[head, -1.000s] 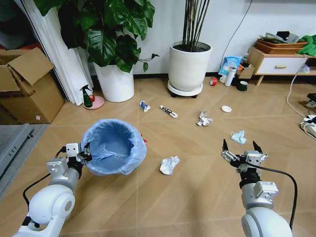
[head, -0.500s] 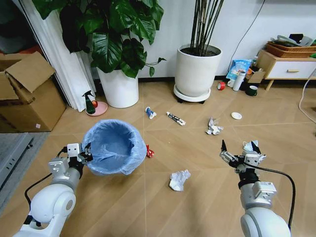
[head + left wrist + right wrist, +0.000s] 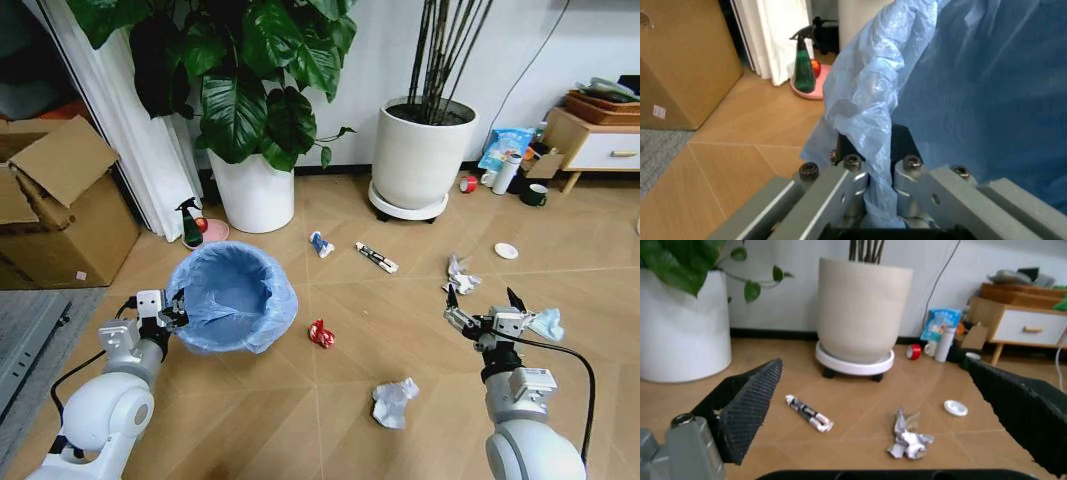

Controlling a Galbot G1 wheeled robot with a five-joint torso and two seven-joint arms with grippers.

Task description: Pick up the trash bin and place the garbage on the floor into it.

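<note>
The trash bin (image 3: 232, 295), lined with a crinkly light-blue bag (image 3: 960, 90), hangs off the floor (image 3: 300, 420) at my lower left. My left gripper (image 3: 172, 310) (image 3: 877, 165) is shut on its bagged rim. My right gripper (image 3: 480, 303) (image 3: 873, 365) is open and holds nothing, just left of a light-blue face mask (image 3: 547, 322). Garbage lies scattered: a red crushed can (image 3: 321, 333) beside the bin, a white paper wad (image 3: 394, 402), a crumpled wad (image 3: 460, 275) (image 3: 907, 440), a tube wrapper (image 3: 377, 257) (image 3: 808, 413), a small wrapper (image 3: 320, 243) and a white disc (image 3: 506, 251) (image 3: 955, 407).
Two big white plant pots (image 3: 257, 190) (image 3: 420, 160) stand along the back wall. A green spray bottle (image 3: 190, 225) (image 3: 803, 65) sits on a pink dish. Cardboard boxes (image 3: 55, 215) are at the left, and a wooden cabinet (image 3: 600, 140) with mugs and a red tape roll (image 3: 468, 184) at the right.
The whole head view has shifted, so the camera moved; the litter now sits lower and farther right. The red can now shows fully beside the bin. Both grippers keep their poses.
</note>
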